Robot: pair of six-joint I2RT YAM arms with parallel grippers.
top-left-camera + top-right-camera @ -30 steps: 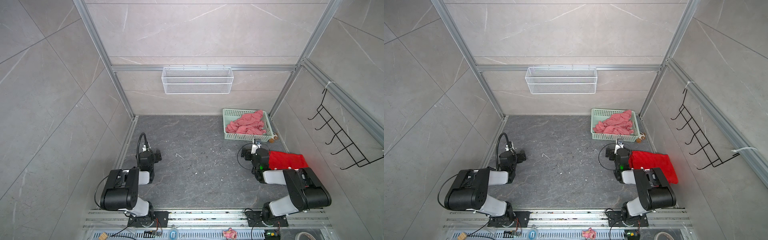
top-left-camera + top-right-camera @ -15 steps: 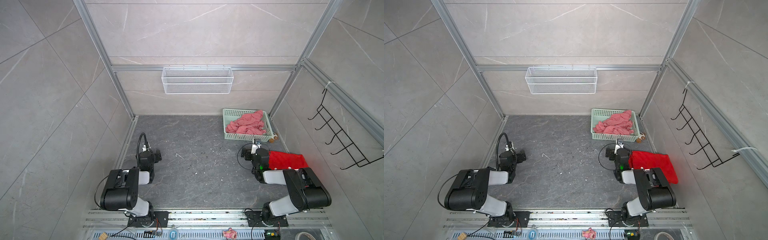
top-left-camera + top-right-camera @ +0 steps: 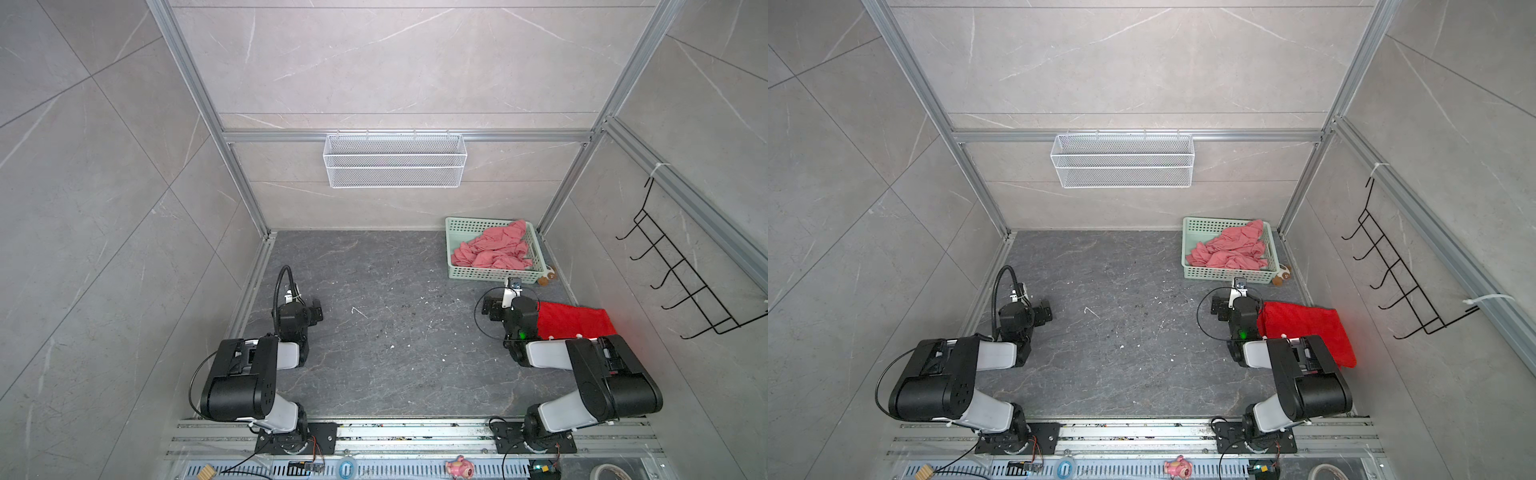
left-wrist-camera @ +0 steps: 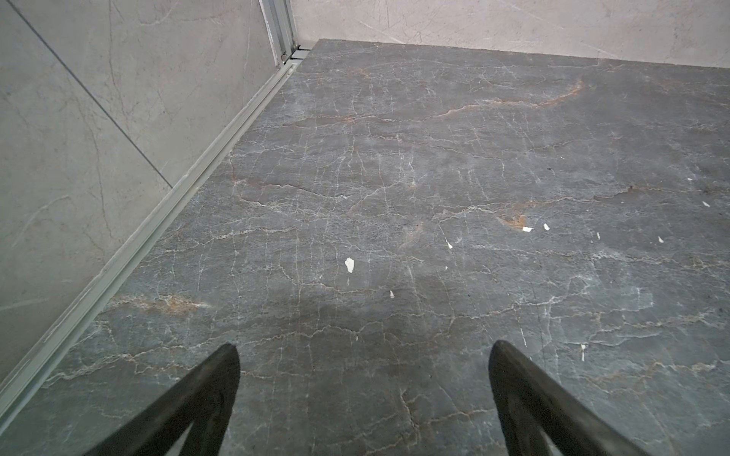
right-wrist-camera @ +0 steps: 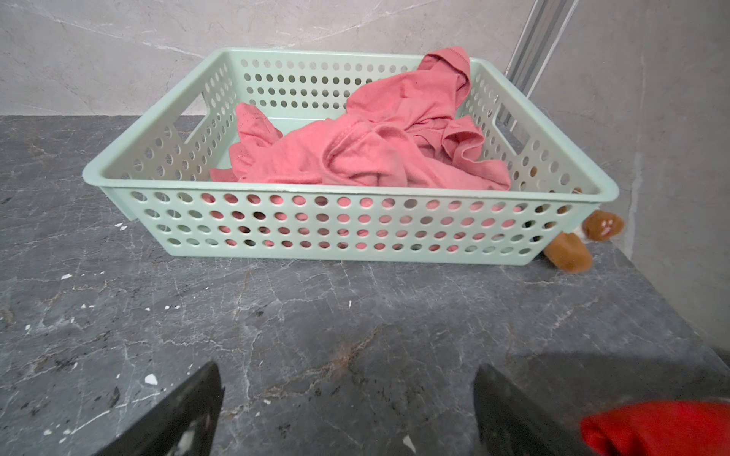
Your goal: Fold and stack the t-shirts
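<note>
1. The left pincer (image 4: 364, 347) is spread wide and holds nothing, above bare counter (image 4: 395, 177) near the left wall.
2. The right pincer (image 5: 347, 369) is spread just as wide, also empty, and faces the basket (image 5: 335, 225).
3. The pink shirts (image 5: 367, 150) lie crumpled in the basket, in the far right corner.
4. The red shirt (image 3: 575, 320) lies on the counter by the right wall, just beside the right pincer.
5. A plush toy (image 5: 572, 252) sits at the basket's corner.

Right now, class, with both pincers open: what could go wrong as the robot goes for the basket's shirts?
The pink t-shirts lie tangled in the green basket; the right pincer may lift several at once, or drag the basket along. The red t-shirt lies right beside the right arm; a swing could rumple it.
</note>
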